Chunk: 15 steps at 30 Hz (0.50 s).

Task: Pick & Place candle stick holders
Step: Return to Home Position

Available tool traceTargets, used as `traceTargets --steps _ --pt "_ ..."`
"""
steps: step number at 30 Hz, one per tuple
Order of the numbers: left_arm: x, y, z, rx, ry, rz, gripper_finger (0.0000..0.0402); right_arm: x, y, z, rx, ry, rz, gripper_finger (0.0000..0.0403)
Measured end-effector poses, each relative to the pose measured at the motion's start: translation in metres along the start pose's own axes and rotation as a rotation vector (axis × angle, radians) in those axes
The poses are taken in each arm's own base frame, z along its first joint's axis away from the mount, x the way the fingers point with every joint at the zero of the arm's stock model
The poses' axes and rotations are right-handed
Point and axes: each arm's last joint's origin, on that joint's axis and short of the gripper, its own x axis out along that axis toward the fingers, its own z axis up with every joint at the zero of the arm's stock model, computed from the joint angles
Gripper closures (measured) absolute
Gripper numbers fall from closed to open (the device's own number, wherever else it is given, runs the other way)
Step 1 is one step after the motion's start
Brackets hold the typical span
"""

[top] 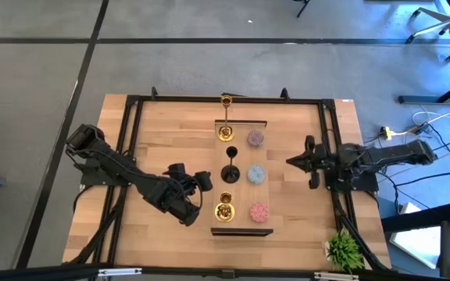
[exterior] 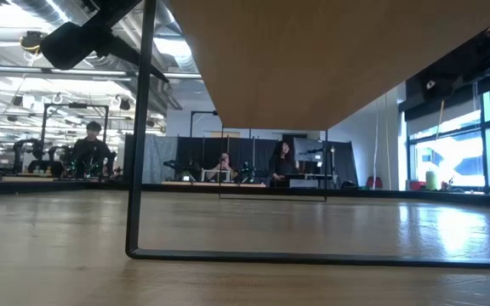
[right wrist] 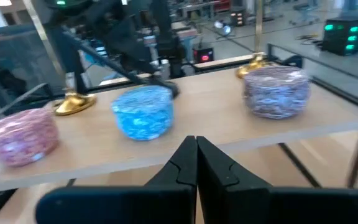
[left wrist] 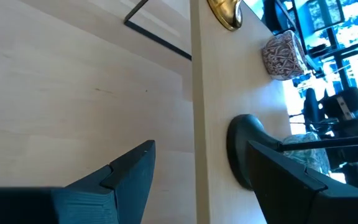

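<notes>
A raised wooden board (top: 241, 226) stands mid-table. On it stand a tall gold holder (top: 226, 133), a black stemmed holder (top: 230, 173) and a second gold holder (top: 225, 209) in one row. Beside them are the mauve (top: 255, 139), light-blue (top: 255, 175) and pink (top: 258, 211) speckled holders. My left gripper (top: 204, 181) is open at the board's left edge, level with the black holder's base (left wrist: 241, 146), a short gap away. My right gripper (top: 291, 162) is shut and empty, right of the board, facing the light-blue holder (right wrist: 143, 112).
A black metal frame (top: 135, 109) runs round the table's edges. A small green plant (top: 342, 250) stands at the near right corner. The board rests on thin black legs (exterior: 139, 170). People sit at desks in the room beyond (exterior: 92, 149).
</notes>
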Motion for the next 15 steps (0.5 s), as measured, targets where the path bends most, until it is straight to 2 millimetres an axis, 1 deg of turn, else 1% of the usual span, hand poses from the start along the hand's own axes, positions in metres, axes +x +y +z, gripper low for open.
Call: traceTargets --steps 2,7,11,15 --pt "-0.001 0.000 -0.001 0.001 0.002 -0.006 0.0158 0.000 -0.003 0.001 -0.003 -0.003 -0.022 0.0403" --pt "-0.007 0.002 -0.004 0.011 0.018 -0.015 0.0158 0.001 -0.011 0.002 0.033 0.000 -0.007 0.0403" --pt "-0.011 0.004 -0.007 0.019 0.030 -0.022 0.0158 0.001 -0.018 0.003 0.050 -0.004 -0.055 0.0403" --pt "-0.014 0.005 -0.008 0.023 0.036 -0.027 0.0158 0.001 -0.021 0.000 0.100 0.034 -0.065 0.0403"
